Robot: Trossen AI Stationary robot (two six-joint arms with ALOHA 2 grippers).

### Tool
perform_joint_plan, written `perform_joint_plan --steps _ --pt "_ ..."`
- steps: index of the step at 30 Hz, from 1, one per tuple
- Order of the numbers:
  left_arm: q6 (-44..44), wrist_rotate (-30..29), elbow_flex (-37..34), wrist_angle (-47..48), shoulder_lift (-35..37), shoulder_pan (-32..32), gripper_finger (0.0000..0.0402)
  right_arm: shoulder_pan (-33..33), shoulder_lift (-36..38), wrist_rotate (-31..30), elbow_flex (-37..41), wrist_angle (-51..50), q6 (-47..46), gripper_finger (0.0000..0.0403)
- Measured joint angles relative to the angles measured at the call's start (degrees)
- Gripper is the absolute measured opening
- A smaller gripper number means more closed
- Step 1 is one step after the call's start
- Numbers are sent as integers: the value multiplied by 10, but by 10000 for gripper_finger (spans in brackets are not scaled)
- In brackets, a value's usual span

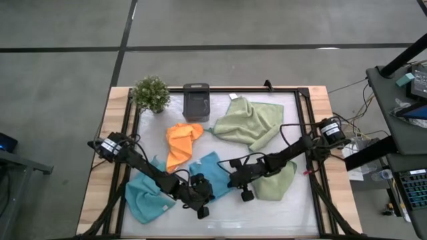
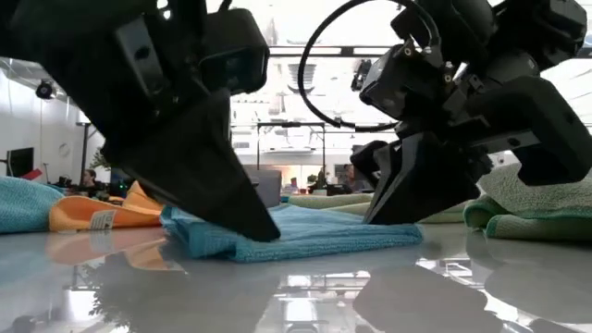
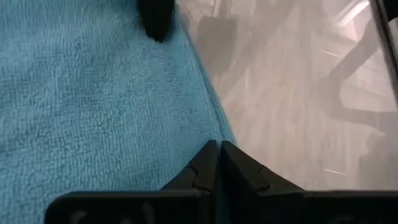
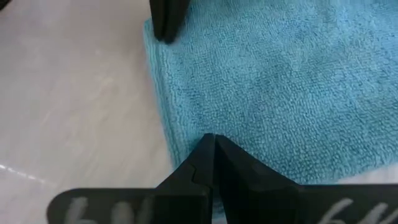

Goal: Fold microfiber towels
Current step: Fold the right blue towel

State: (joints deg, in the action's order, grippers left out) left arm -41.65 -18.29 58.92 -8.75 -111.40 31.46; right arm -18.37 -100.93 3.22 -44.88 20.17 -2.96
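A light blue towel (image 1: 212,170) lies flat on the table's middle near part; it also shows in the low view (image 2: 305,236). My left gripper (image 1: 201,199) is shut at this towel's near left corner, and my right gripper (image 1: 241,185) is shut at its near right corner. A second light blue towel (image 1: 143,200) lies near left under my left arm. The orange towel (image 1: 181,143) lies behind it. One sage green towel (image 1: 250,122) lies far right, and the other (image 1: 277,181) lies near right under my right arm. My left gripper pinches the blue towel's near edge (image 3: 214,127) between its two shut fingers, at the left end of that edge. The fingers slant down from the left. The towel lies on the table; one layer or several, I cannot tell. My right gripper pinches the same near edge (image 4: 180,140) between its two shut fingers, at the right end of that edge. The fingers slant down from the right. The towel lies flat on the table under the fingertips (image 2: 379,215).
A small dark grey box (image 1: 196,100) and a little green potted plant (image 1: 151,93) stand at the far edge. A dark frame (image 1: 303,120) runs around the white work surface. Bare table (image 1: 267,217) lies along the near edge.
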Motion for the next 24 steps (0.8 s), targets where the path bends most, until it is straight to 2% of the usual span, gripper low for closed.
perform_joint_plan --steps 16,24 --pt "1 33 0 68 42 3 8 0 59 -3 1 -80 -3 9" --pt "1 33 1 124 88 3 8 10 93 -3 0 -103 -78 9"
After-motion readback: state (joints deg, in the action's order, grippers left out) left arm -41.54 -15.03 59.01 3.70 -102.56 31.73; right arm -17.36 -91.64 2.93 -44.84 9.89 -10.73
